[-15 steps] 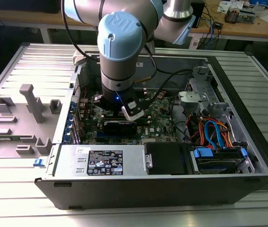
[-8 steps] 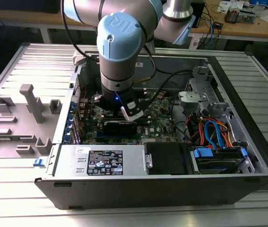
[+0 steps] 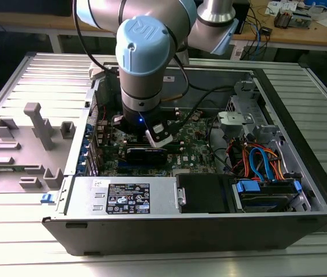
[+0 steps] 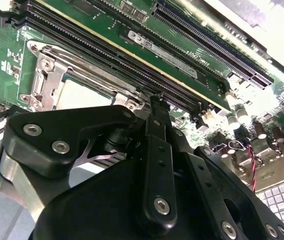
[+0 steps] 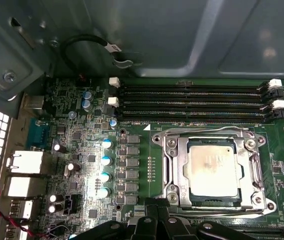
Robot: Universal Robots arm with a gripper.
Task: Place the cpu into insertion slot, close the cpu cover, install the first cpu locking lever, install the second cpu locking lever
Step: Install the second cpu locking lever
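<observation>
1. We see the cpu seated in the insertion slot, its grey top showing in both wrist views
2. The cpu cover lies shut around it, framing the chip
3. Our end effector hangs just beside the socket's edge; its fingers are together
4. In the exterior view the arm reaches down into the open computer case on the worktop

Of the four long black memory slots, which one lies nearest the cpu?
The memory slot bordering the cpu cover, directly beside the cpu; the other three lie beyond it, toward the case wall.
</observation>
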